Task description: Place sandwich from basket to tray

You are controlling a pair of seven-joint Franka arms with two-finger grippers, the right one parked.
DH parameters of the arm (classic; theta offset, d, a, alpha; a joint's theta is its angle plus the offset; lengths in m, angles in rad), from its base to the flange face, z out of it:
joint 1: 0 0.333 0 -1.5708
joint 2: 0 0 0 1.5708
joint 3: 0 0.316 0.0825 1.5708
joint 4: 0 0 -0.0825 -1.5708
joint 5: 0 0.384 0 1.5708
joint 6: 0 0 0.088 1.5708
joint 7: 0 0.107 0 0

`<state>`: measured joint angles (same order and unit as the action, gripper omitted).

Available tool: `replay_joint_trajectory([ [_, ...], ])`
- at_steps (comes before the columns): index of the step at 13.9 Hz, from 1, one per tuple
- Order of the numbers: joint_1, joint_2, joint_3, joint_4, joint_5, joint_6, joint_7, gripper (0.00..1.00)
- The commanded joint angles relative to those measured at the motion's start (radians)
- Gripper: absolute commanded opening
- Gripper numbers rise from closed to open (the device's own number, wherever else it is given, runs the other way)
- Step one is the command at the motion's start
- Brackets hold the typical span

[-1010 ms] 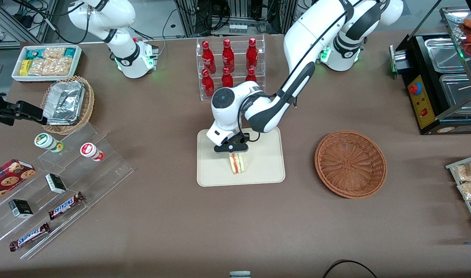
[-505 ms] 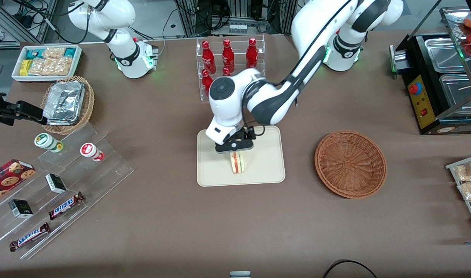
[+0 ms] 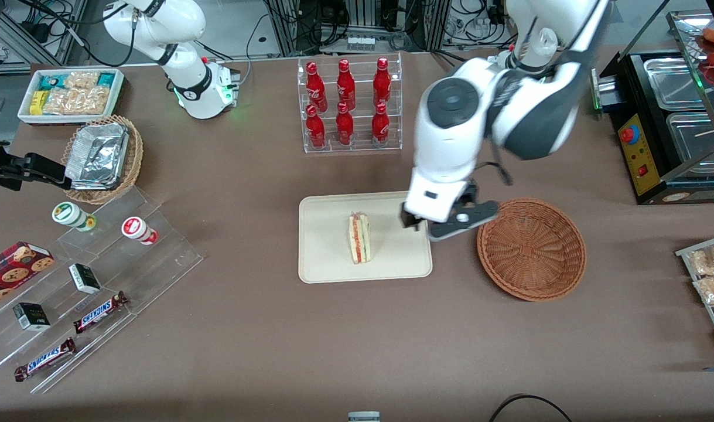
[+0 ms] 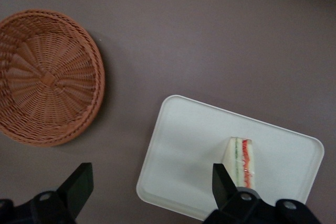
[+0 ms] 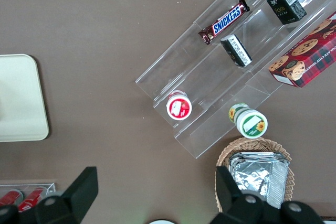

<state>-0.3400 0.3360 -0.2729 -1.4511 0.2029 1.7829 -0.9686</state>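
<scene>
The gripper [image 3: 444, 225] hangs with its fingers [image 4: 79, 182] spread wide and nothing between them, raised above the table over the gap between the tray [image 3: 327, 264] and the basket [image 3: 531, 249]. Nearest the fingers is the tray's edge on the working arm's side, almost beneath them; a little farther off toward the parked arm's end, the sandwich [image 3: 359, 238] stands on its edge near the tray's middle, filling stripes facing up, clear of the rim all round. To the fingers' other hand lies the basket, close by and holding nothing (its woven floor shows bare in the wrist view). By my reading the placing itself is done and the step in hand is the retreat. To do it well, the arm should go on upward and away toward its own end of the table, jaws left apart, and avoid sweeping low over the tray: the sandwich is perched on a narrow face and would probably tip at a light brush. The basket's rim should also be cleared with height to spare, since it looks light enough to slide.
</scene>
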Motion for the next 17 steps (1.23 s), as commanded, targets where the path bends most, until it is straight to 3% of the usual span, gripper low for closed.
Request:
replay_joint_trajectory([
  [1, 0.120, -0.201, -0.005, -0.187, -0.069, -0.020, 0.187, 1.00],
  [8, 0.305, -0.356, 0.009, -0.236, -0.147, -0.169, 0.575, 1.00],
  [11, 0.263, -0.384, 0.144, -0.242, -0.180, -0.203, 0.718, 1.00],
  [17, 0.234, -0.399, 0.308, -0.247, -0.180, -0.203, 0.902, 1.00],
])
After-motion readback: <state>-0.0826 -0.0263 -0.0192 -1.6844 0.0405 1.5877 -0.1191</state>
